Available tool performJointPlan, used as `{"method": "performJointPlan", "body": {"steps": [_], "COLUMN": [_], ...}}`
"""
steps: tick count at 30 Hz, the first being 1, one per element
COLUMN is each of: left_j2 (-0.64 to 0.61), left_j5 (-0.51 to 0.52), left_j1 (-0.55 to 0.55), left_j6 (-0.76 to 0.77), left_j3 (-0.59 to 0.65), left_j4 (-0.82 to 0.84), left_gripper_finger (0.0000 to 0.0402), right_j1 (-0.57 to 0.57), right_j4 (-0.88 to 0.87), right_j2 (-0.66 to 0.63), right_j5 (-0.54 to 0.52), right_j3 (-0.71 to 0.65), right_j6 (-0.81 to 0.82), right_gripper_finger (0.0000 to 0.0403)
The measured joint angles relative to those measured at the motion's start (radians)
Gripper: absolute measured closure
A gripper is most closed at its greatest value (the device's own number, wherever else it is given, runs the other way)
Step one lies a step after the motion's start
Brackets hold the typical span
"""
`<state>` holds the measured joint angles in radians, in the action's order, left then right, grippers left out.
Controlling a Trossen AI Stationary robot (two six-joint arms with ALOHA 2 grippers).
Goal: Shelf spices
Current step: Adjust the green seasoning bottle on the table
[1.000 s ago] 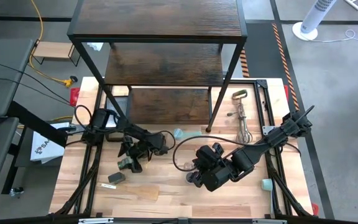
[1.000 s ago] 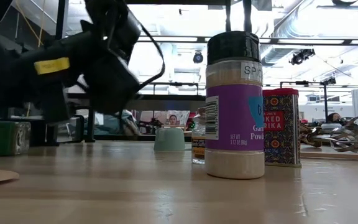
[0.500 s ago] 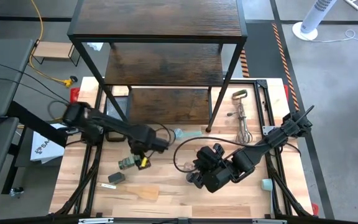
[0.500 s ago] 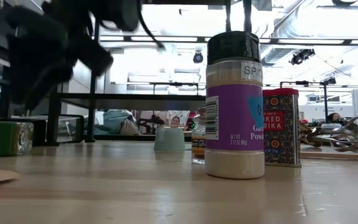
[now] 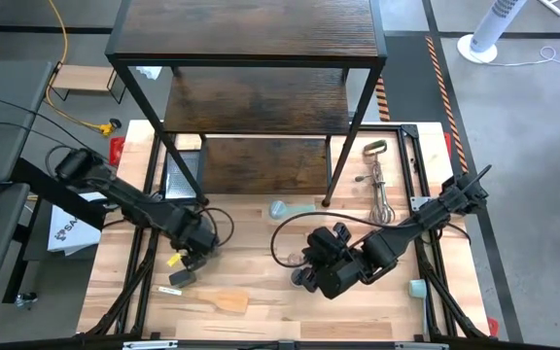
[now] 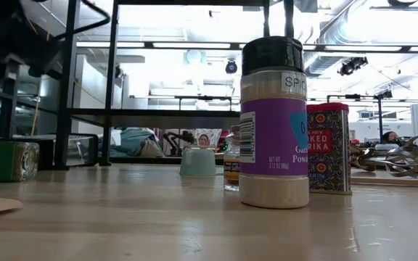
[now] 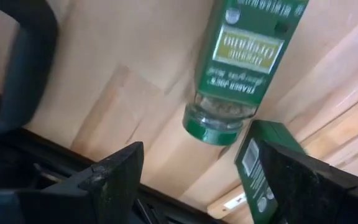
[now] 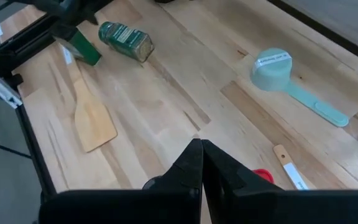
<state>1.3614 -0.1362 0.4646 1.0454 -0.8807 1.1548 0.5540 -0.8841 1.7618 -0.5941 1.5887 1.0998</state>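
Note:
A green-lidded spice jar [image 7: 241, 68] lies on its side on the wooden table, near the left. My left gripper [image 5: 193, 257] hangs open above it, pointing down, with a finger past each side of the lid and neither touching. A purple-labelled, dark-lidded jar [image 6: 273, 123], a red tin [image 6: 329, 148] and a small jar [image 6: 231, 165] stand upright on the table. My right gripper [image 5: 309, 276] is shut and empty over the table's middle. The dark wooden shelf [image 5: 251, 39] stands at the far edge.
A green box [image 7: 260, 165] lies just beside the jar's lid, with a wooden spatula [image 5: 224, 301] nearer the front edge. A mint scoop [image 5: 285, 209] and an egg beater [image 5: 377, 185] lie by the shelf's legs. A mint cup [image 5: 416, 288] stands at the right.
My left gripper has risen and turned almost in place, tipping until it points straight down over the green-lidded jar. The jar has stayed where it lay. My right arm has kept still.

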Motion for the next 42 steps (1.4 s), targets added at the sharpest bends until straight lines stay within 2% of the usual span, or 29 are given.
{"method": "performJointPlan", "body": {"steps": [7,13,18,24,32,36,40,42], "left_j2": [0.012,0.033,0.064,0.098,0.165,0.172,0.175,0.178], "left_j5": [-0.020,-0.015,-0.005,0.042,0.014,0.010,0.027,0.055], "left_j1": [0.048,0.060,0.074,0.080,0.081,0.082,0.082,0.082], "left_j6": [-0.006,-0.025,-0.027,-0.072,-0.116,-0.117,-0.113,-0.112], "left_j3": [0.057,0.081,0.100,0.102,0.099,0.097,0.083,0.067], "left_j4": [-0.042,-0.148,-0.157,-0.190,-0.241,-0.241,-0.208,-0.158], "left_gripper_finger": [0.0087,0.0087,0.0087,0.0087,0.0091,0.0121,0.0203,0.0218], "right_j1": [-0.013,-0.013,-0.013,-0.013,-0.013,-0.013,-0.013,-0.013], "right_j4": [0.001,0.001,0.001,-0.001,-0.003,-0.003,-0.003,-0.005], "right_j2": [0.000,0.000,0.000,0.000,0.000,0.001,0.001,0.001], "right_j5": [0.013,0.016,0.016,0.016,0.016,0.020,0.022,0.022], "right_j3": [0.000,0.000,0.000,0.000,0.000,0.000,0.000,0.000], "right_j6": [0.012,0.022,0.030,0.045,0.046,0.047,0.046,0.046], "right_gripper_finger": [0.0403,0.0403,0.0403,0.0403,0.0403,0.0403,0.0403,0.0403]}}
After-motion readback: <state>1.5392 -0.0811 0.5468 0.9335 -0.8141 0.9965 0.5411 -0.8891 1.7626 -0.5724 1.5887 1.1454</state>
